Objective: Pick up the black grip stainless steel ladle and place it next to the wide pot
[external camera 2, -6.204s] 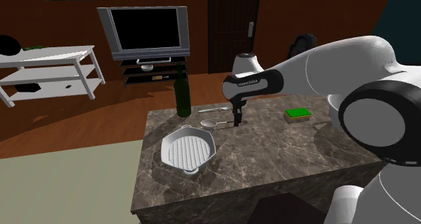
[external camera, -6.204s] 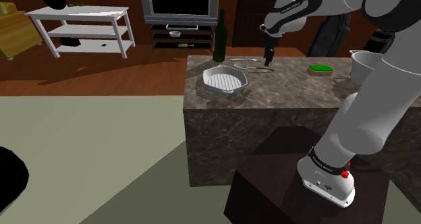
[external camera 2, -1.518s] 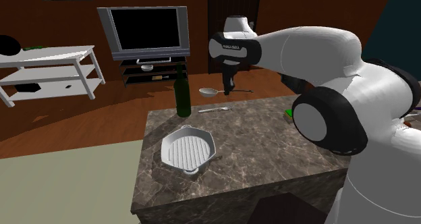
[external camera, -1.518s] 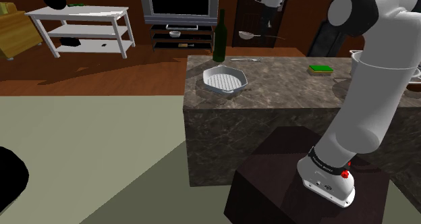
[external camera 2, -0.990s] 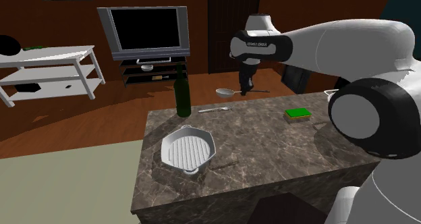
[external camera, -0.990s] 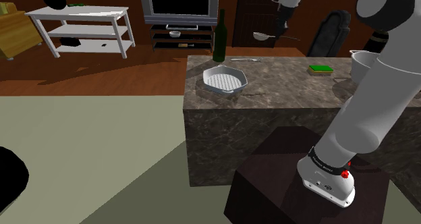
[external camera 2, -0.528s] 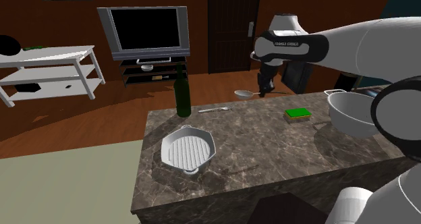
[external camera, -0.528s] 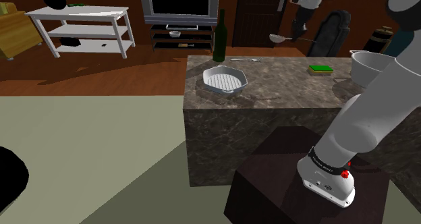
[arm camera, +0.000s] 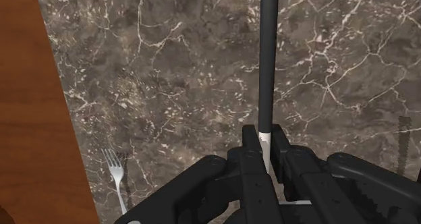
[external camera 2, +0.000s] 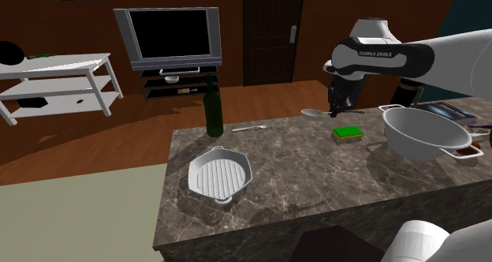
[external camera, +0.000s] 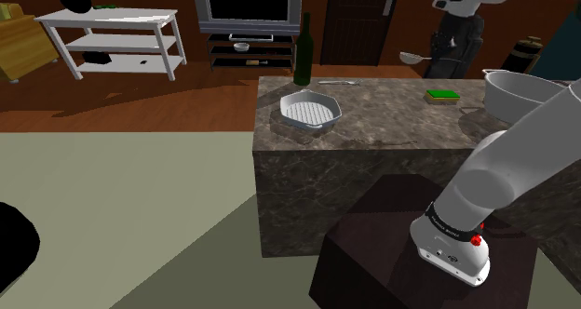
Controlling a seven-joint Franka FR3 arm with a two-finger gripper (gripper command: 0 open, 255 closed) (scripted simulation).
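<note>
Well, the lifting half looks done to me. The marble counter [external camera 2: 315, 181] carries none of the ladle's weight now, since the ladle hangs in the air clear of the stone. The wide pot [external camera 2: 426, 132], pale grey with side handles, stands toward the second exterior view's right end of the counter. The ladle [external camera 2: 311, 113] hovers above the counter's far edge, near the green sponge [external camera 2: 346, 132] and short of the pot. My gripper [arm camera: 268, 148] is clamped on the shaft, right where bright steel meets the black grip. What I judge is left: carry it the rest of the way to the pot, lower it to the stone beside the pot's wall, and let go.

The ladle's long axis lies about level and runs roughly along that far edge. Its bowl points to the second exterior view's left, toward the dark bottle [external camera 2: 212, 110]. The black grip points right, toward the pot. In the wrist view the grip runs straight out from my fingers over the marble, well apart from a fork [arm camera: 116, 175] lying near the counter's edge.
</note>
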